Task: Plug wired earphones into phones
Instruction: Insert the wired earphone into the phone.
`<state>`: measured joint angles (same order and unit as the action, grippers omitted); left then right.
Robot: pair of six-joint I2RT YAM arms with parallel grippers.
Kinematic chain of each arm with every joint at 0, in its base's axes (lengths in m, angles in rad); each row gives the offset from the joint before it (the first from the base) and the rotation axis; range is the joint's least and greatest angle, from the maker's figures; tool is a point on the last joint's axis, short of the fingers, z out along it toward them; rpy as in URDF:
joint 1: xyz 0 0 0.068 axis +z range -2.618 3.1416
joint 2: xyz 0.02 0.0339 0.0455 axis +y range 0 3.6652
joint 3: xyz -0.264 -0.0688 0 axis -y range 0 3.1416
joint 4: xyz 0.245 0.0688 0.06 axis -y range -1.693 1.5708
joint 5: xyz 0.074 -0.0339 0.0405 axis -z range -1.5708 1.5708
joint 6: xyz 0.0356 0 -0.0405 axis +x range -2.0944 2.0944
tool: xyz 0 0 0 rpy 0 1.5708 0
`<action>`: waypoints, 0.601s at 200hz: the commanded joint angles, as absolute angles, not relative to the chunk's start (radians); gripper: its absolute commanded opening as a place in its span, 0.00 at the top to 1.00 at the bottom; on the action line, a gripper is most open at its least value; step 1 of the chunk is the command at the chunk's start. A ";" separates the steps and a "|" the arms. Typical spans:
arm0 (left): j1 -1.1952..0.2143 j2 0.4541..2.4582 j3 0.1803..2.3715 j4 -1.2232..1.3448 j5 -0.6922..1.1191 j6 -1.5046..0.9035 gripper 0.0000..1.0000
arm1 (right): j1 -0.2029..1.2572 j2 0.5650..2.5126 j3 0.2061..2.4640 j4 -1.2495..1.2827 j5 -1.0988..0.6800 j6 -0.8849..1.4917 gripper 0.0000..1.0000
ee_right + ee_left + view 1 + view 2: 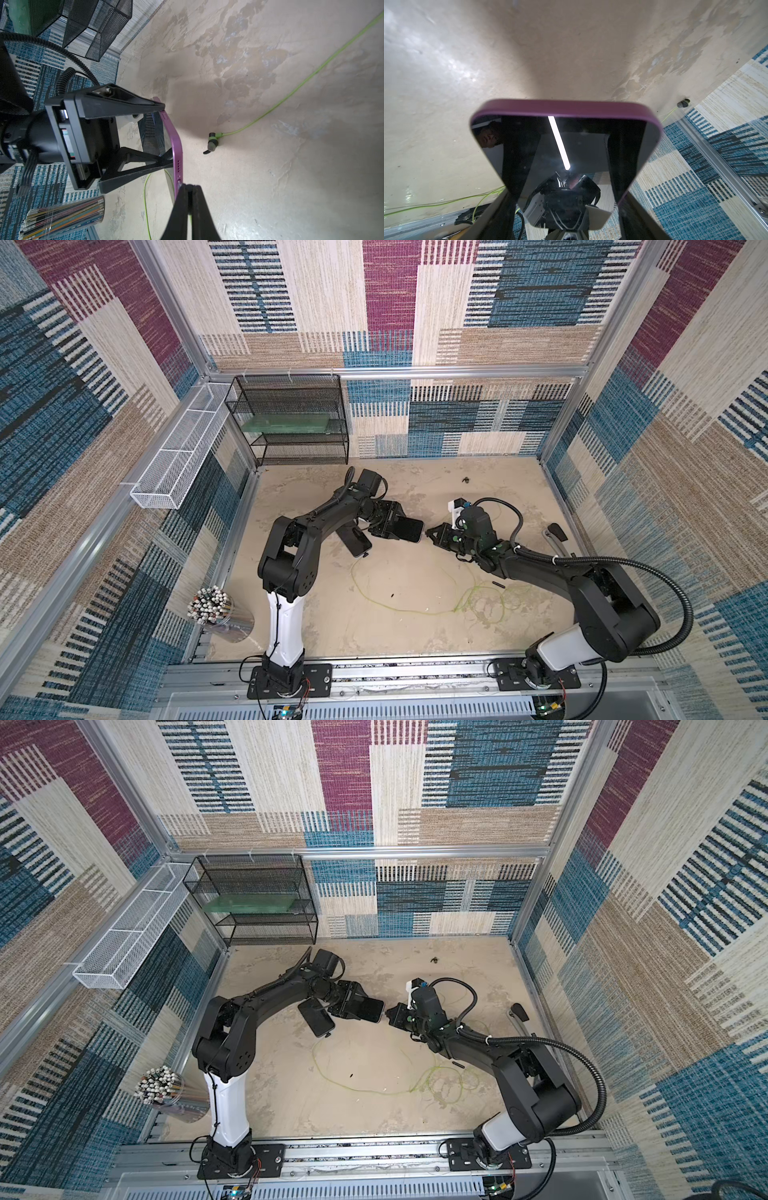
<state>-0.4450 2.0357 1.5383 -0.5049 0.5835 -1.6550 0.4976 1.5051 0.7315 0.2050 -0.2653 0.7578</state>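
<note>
Phone (571,145) with a purple rim is clamped by its sides in the left gripper (395,527), raised over mid-worktop (332,635). The right gripper (190,191), jaws pressed together, has its tips at that phone's port edge; I cannot tell whether a plug is pinched there. A second phone (355,541) lies flat just left. Yellow-green earphone cables (424,612) loop nearer.

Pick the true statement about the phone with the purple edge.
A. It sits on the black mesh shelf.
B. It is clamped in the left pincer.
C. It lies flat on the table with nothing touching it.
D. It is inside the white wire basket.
B: the purple-edged phone sits between the two fingers of the left pincer, which grip it by its long sides, as both wrist views show.
</note>
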 commanded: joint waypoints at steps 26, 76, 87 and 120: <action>-0.457 2.031 1.550 -0.456 0.697 -1.703 1.00 | 0.527 1.515 0.748 0.272 -0.238 0.743 1.00; -0.461 2.031 1.545 -0.433 0.709 -1.719 1.00 | 0.580 1.541 0.832 0.144 -0.131 0.694 1.00; -0.462 2.032 1.546 -0.432 0.710 -1.720 1.00 | 0.591 1.548 0.850 0.120 -0.109 0.678 1.00; -0.462 2.030 1.544 -0.416 0.719 -1.729 1.00 | 0.611 1.562 0.878 0.084 -0.068 0.652 1.00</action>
